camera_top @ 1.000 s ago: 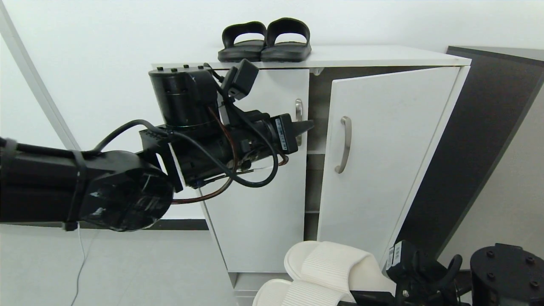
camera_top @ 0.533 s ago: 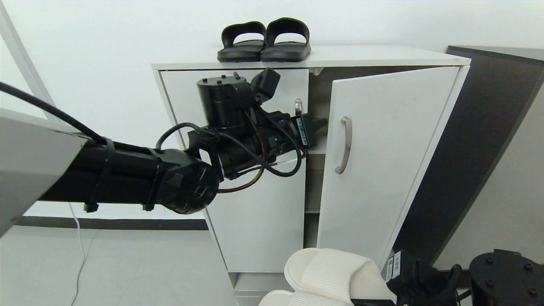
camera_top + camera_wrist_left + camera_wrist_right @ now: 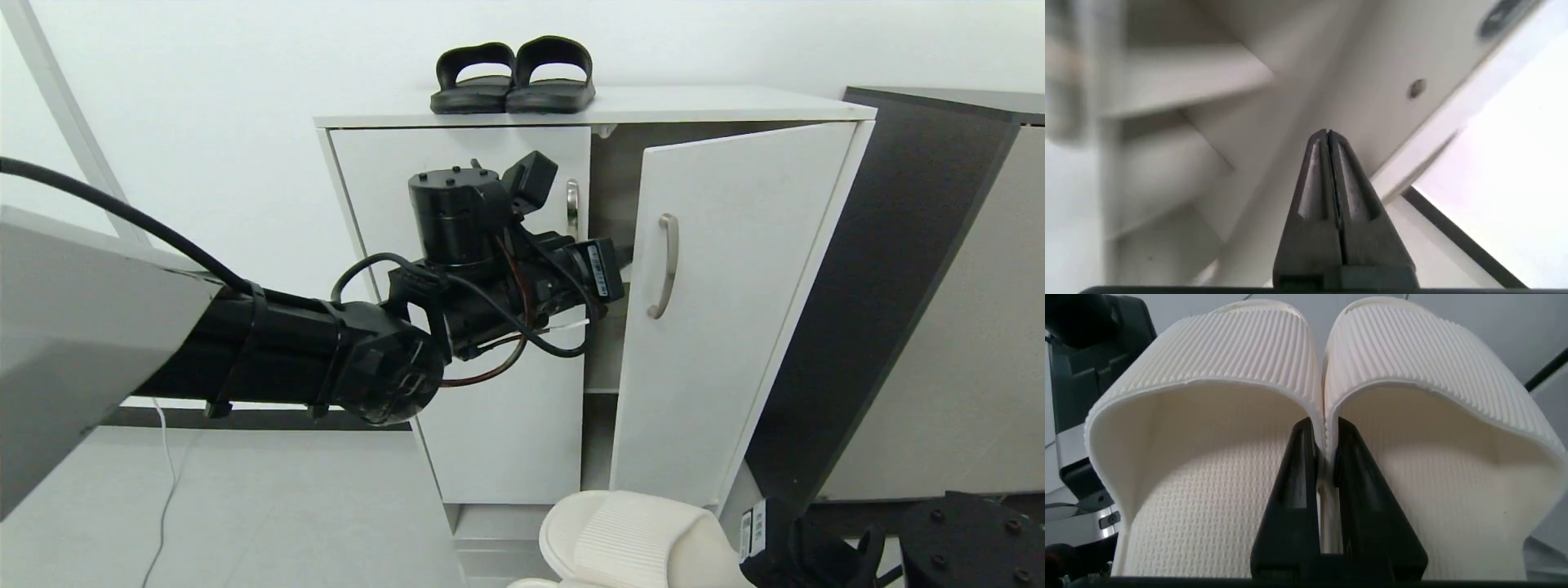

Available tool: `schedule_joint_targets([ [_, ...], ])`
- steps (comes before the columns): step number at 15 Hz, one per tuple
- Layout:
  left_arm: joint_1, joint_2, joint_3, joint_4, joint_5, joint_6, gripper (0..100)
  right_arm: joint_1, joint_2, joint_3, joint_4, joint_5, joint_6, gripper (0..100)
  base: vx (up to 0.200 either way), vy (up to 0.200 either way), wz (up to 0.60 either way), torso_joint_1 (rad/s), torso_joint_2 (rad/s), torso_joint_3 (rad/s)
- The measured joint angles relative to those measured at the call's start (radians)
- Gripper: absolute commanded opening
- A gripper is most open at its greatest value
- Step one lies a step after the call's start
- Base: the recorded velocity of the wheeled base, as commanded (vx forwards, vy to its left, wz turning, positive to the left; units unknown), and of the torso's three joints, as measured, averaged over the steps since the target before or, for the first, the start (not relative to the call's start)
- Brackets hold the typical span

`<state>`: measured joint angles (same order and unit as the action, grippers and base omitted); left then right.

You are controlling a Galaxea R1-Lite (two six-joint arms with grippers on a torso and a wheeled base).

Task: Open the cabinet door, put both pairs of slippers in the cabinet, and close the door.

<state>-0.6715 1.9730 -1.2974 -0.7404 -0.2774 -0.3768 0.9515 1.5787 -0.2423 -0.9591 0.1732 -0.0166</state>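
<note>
Cabinet point(image 3: 735, 104) doors stand unevenly: the left door point(image 3: 490, 425) lies flat and closed, while the right door point(image 3: 735, 327) is swung partly outward, leaving a dark gap between the two in which a shelf edge point(image 3: 602, 390) shows. Each door carries a metal bar handle beside that gap, the left handle point(image 3: 572, 208) higher than the right handle point(image 3: 665, 265).

The left gripper point(image 3: 624, 255) sits in the cabinet's gap at about handle height, its tip against the inner edge of the right door. From the left wrist its two fingers point(image 3: 1315, 180) are pressed together with nothing between them, pointing at the cabinet's pale inner panels and shelf point(image 3: 1184, 77).

A pair of black slippers point(image 3: 514, 77) rests side by side on the cabinet top, above the left door, toes facing outward.

The white slippers point(image 3: 629, 535) are low down in front of the cabinet's base, below the right door. The right gripper point(image 3: 1323, 433) clamps them: its fingers pinch the two adjoining inner walls of the ribbed straps, holding both slippers together as one bundle.
</note>
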Motion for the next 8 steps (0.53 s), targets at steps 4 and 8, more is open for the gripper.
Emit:
schedule_joint_targets([
  [4, -0.110, -0.027, 0.117, -0.141, 0.010, 0.006, 0, 0.015, 0.000, 0.001, -0.001, 0.000, 0.003, 0, -0.100, 0.000, 0.00, 0.000, 0.00, 0.004],
  [8, -0.110, -0.052, 0.157, -0.183, 0.012, 0.002, 0, 0.016, 0.006, -0.003, -0.005, -0.003, 0.008, 0, 0.000, 0.000, 0.00, 0.000, 0.00, 0.000],
])
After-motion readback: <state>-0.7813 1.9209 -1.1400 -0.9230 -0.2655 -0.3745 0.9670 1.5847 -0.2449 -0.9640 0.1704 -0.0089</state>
